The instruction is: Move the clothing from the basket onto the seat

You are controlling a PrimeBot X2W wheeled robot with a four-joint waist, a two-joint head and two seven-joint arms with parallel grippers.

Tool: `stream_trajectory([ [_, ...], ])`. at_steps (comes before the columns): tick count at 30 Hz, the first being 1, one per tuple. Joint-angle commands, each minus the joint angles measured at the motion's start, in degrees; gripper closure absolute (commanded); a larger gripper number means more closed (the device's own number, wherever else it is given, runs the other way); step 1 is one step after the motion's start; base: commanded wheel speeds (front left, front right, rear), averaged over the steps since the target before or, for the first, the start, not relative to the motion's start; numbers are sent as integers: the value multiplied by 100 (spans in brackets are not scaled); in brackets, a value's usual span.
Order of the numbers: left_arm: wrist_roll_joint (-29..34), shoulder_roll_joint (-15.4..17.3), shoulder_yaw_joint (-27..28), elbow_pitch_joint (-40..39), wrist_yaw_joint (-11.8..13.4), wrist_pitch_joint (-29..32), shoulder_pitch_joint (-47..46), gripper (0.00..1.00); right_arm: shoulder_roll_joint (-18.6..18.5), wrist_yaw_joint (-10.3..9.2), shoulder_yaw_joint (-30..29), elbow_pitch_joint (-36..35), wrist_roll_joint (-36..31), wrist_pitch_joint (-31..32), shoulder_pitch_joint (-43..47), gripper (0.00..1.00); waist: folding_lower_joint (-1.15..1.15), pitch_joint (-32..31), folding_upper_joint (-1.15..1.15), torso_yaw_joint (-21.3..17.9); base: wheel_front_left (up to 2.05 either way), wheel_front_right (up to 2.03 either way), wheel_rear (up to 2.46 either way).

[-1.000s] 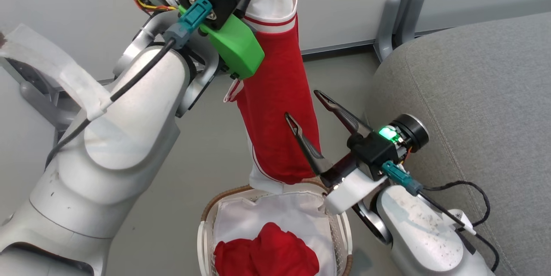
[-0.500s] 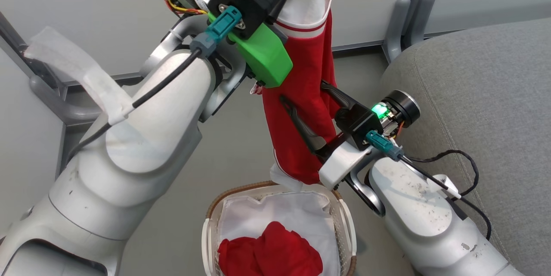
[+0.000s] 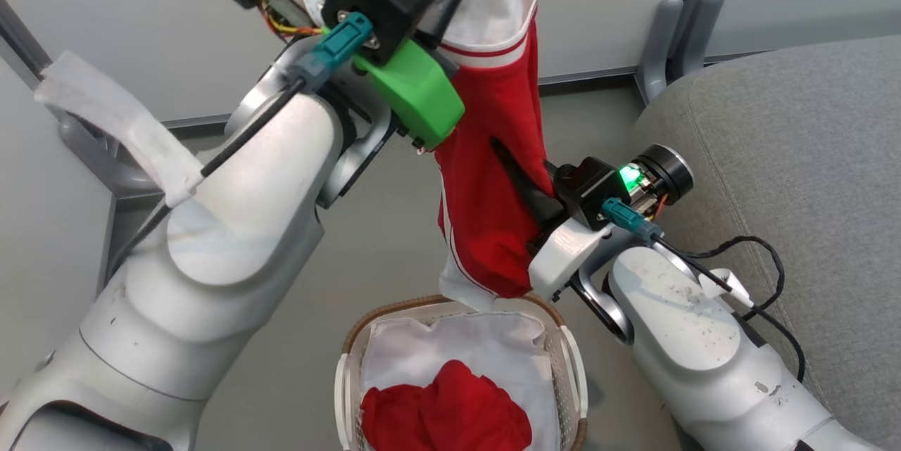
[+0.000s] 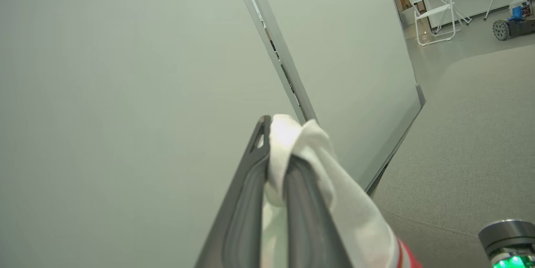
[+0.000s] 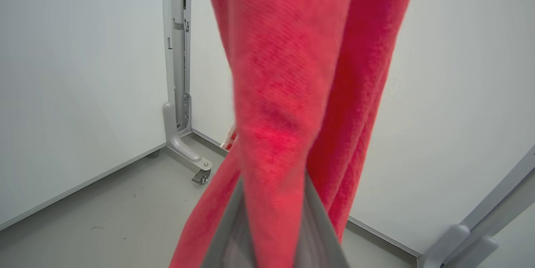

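A red garment with a white cuff and white stripes (image 3: 493, 148) hangs straight down above the basket. My left gripper (image 4: 273, 138) is shut on its white cuff (image 4: 301, 142) at the top of the head view. My right gripper (image 3: 519, 173) is shut on the red fabric (image 5: 284, 92) halfway down, and its fingers (image 5: 232, 234) pinch a fold. The white basket with a brown rim (image 3: 394, 310) stands on the floor below, lined with a white sheet (image 3: 486, 342). A plain red garment (image 3: 450, 416) lies bunched inside. The grey seat (image 3: 788, 155) is to the right.
White partition panels with grey feet (image 3: 669, 22) stand behind the hanging garment, on a grey floor (image 3: 380, 240). My right arm's cable (image 3: 760, 261) lies over the seat's edge. In the left wrist view, a white folding chair (image 4: 434, 8) stands far off.
My right gripper stood open beside the hanging garment, then moved in around it and shut on the red fabric. The left gripper kept its hold on the cuff.
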Motion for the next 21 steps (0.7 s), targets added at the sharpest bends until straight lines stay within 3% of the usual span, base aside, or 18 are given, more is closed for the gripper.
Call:
stream_trajectory([
  [1,-91,61,58,86,37,-54,175,100,-22,-6,-26,-3,39,-14,60,100,0,2,0,-17,0,0,0],
  [5,-267,187,174,391,67,-230,450,100,-21,-6,-87,-95,88,-14,155,100,0,6,0,-65,0,0,0],
  [7,-332,231,232,558,98,-377,602,72,-23,-6,-128,-147,98,-14,190,100,0,6,0,-89,0,0,0],
  [9,-379,264,272,729,118,-555,757,36,-21,-6,-179,-202,128,-14,190,100,0,2,0,-109,0,0,0],
  [10,-404,270,290,828,125,-649,849,4,-20,-6,-197,-229,141,-14,200,100,0,-3,0,-120,0,0,0],
  [11,-428,268,304,901,135,-728,916,0,-20,-6,-223,-249,147,-14,210,100,0,-7,0,-128,0,0,0],
  [21,-721,122,492,1385,254,-1426,1817,0,-20,-6,-549,-425,172,-14,371,100,0,-113,0,-159,0,0,0],
])
